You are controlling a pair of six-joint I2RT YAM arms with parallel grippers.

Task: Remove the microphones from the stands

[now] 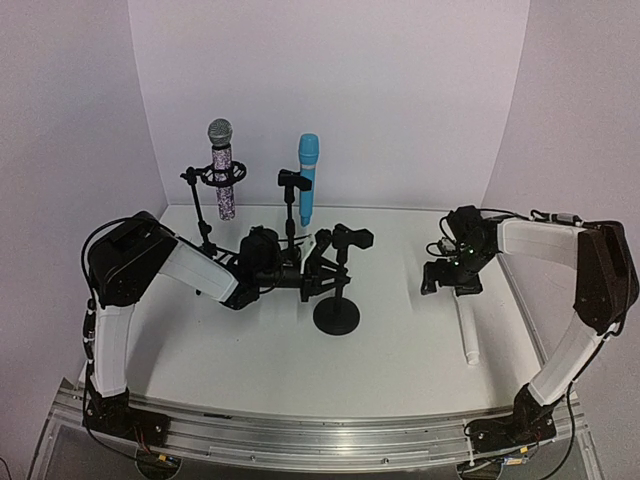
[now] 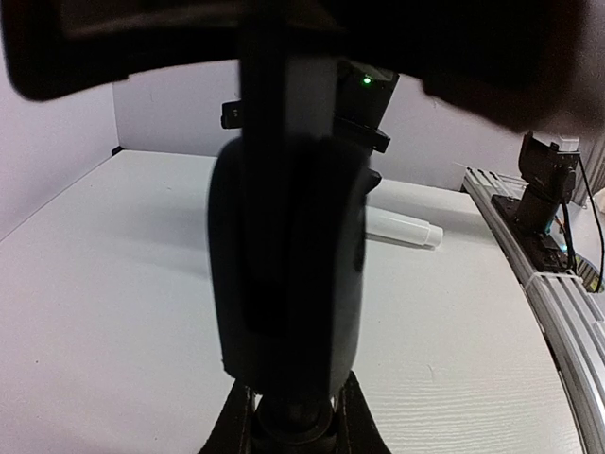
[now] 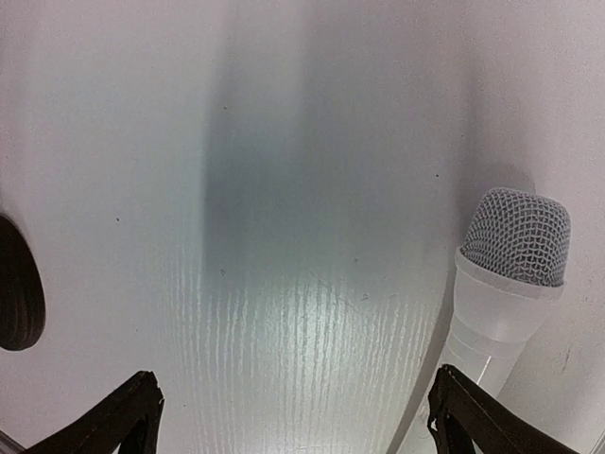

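Note:
A white microphone [image 1: 467,337] with a mesh head lies flat on the table at the right, outside any holder. A black stand [image 1: 336,316] with a round base rises mid-table, and its clip [image 1: 352,238] is empty. My left gripper [image 1: 318,266] is shut on this stand's pole. In the left wrist view the clip [image 2: 284,265] fills the middle, my left gripper [image 2: 295,418] pinches the pole below it, and the white microphone [image 2: 402,228] lies behind. My right gripper [image 1: 447,278] hangs open over the table by the microphone's head [image 3: 515,236]; my right gripper [image 3: 302,421] holds nothing.
Two more stands are at the back: one holds a glittery microphone [image 1: 222,168], the other a blue microphone [image 1: 308,178]. The stand's round base [image 3: 17,298] shows at the left edge of the right wrist view. A metal rail [image 1: 300,440] runs along the near edge.

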